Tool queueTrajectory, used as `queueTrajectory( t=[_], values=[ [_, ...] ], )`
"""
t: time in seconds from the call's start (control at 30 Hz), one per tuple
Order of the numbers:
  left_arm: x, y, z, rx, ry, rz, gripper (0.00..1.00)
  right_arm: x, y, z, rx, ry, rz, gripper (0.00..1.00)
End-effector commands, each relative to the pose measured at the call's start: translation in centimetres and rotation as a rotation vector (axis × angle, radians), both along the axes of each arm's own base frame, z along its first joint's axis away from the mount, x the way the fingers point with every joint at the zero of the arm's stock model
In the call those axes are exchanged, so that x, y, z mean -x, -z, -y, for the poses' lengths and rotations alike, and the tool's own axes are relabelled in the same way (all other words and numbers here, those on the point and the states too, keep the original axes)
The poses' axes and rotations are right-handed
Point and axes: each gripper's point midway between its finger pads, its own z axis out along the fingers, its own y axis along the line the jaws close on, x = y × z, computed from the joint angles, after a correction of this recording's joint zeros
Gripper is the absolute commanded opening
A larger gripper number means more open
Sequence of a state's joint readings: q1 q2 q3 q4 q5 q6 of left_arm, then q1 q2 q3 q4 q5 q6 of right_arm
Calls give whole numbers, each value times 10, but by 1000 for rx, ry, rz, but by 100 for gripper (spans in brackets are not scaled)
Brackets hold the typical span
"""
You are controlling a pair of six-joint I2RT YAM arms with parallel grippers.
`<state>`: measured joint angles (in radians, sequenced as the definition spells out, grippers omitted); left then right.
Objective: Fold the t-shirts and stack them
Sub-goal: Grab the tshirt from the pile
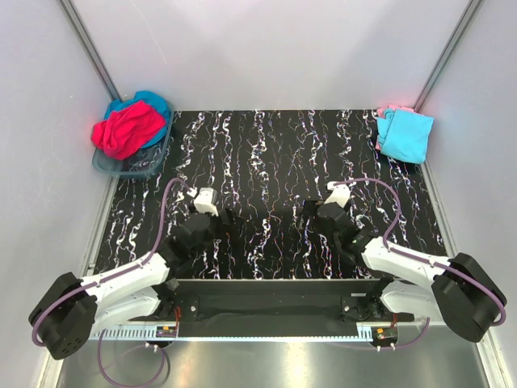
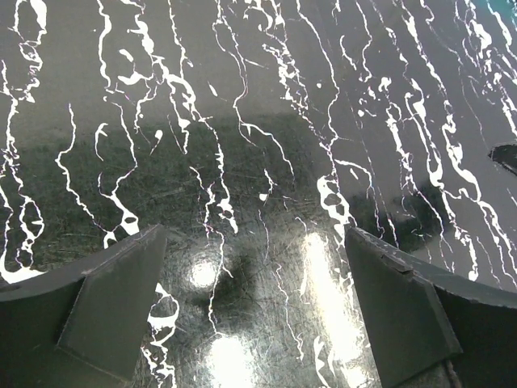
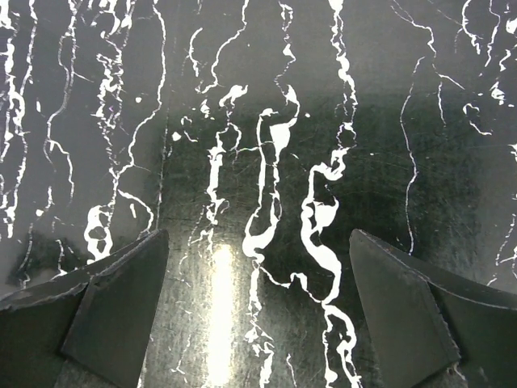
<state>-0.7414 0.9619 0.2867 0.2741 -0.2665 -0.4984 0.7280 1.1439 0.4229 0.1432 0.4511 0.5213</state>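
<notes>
- The pink-red t-shirt [image 1: 125,129] lies at the far-left corner of the black, white-veined tabletop [image 1: 266,153]. It is a bright, crumpled heap in the clear bluish tub [image 1: 133,168], and it spills over the tub's left rim.
- The heap is somewhat wider than it is deep and stretches roughly along the tabletop's far edge. No collar or hem can be made out, so I cannot tell which way it points.
- The teal-blue t-shirt [image 1: 153,103] sits bunched under and behind it in the same tub. It shows mostly along the far and right sides.
- The left gripper [image 2: 254,233] is over the near-left part of the tabletop, well apart from the tub. Its jaws are spread wide with only bare marbled surface between them (nothing held).
- The right gripper [image 3: 258,234] is over the near-right part of the tabletop. Its jaws are equally wide apart and hold nothing.
- The light cyan t-shirt [image 1: 406,136] is at the tabletop's far-right corner, folded into a flat, nearly square slab. Its edges are turned slightly off the tabletop's edges.
- The pale pink t-shirt [image 1: 390,109] lies beneath it, touching it. Only a thin strip shows at the far-left edge of the cyan one.
- Count: four t-shirts (two in the tub, two stacked), one tub, two grippers.
</notes>
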Motion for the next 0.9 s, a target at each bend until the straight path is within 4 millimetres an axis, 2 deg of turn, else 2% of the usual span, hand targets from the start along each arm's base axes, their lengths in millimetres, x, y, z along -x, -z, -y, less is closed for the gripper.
queueTrajectory(
  t=[0.0,0.17,0.37,0.73,0.87],
  values=[
    [-11,-34,3,69,-28,93,99,-13,-31,-18,-89,-7,68,100],
    [-11,-38,-4,69,-58,103,99,-15,-31,-14,-81,33,59,100],
    [-11,-36,-3,66,-51,100,99,-12,-37,-15,-111,18,83,100],
    [-10,-33,9,93,-8,77,99,-14,-27,-18,-104,24,49,100],
    [-10,-31,9,84,-8,69,99,-15,-25,-26,-117,3,37,100]
  ],
)
